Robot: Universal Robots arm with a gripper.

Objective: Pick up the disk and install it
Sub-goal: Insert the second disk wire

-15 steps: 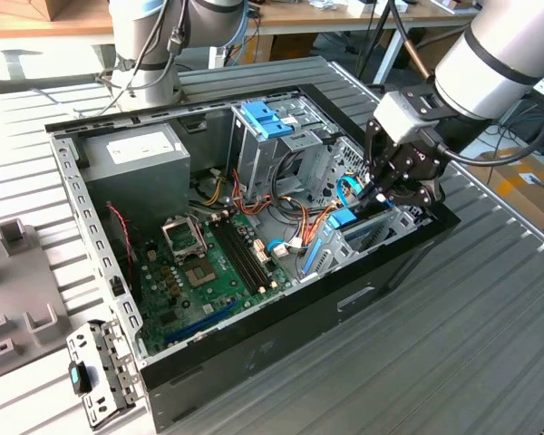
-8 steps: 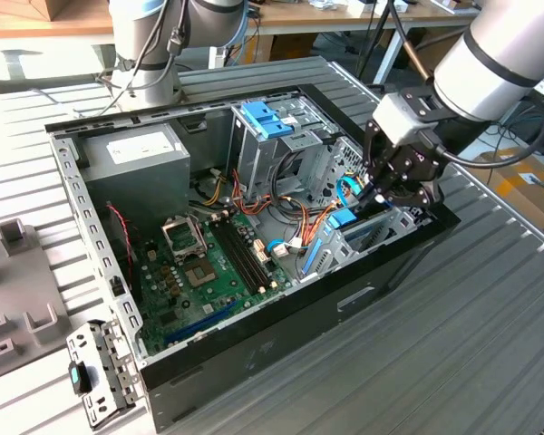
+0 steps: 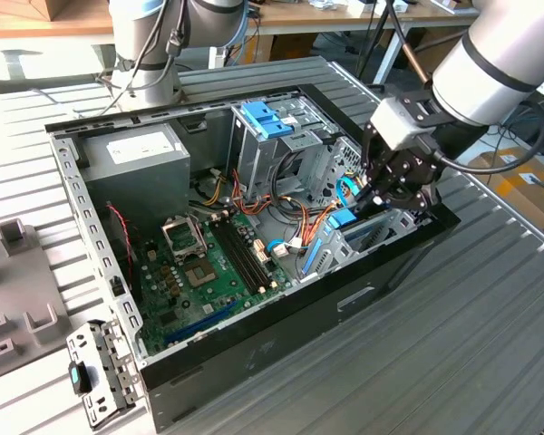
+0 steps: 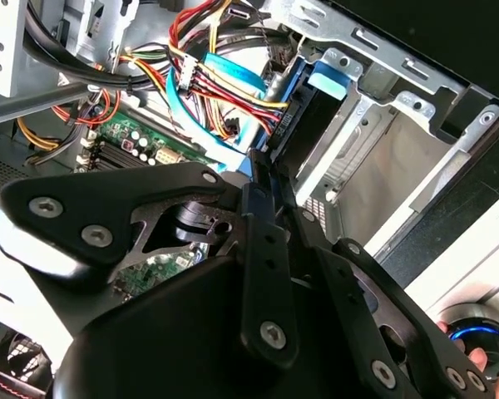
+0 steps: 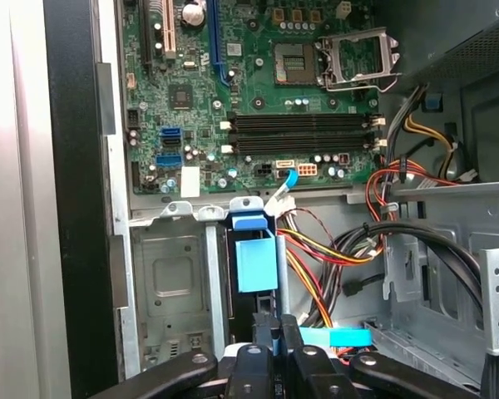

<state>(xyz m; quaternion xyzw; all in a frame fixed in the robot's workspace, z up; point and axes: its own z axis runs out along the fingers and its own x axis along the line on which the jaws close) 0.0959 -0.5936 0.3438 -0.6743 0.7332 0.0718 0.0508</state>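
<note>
One gripper (image 3: 387,195) is reaching into the open computer case (image 3: 254,362) at the exterior view's right, down at the lower drive bay (image 3: 394,227). Its fingers (image 5: 266,349) are sitting close together on the edge of the disk (image 5: 256,262), which is standing on edge in that bay with its blue rail showing, just beside the bundle of coloured cables (image 5: 333,258) and near the green motherboard (image 3: 208,267). Far across the case, the grey power supply (image 3: 131,159) is lying in its corner
</note>
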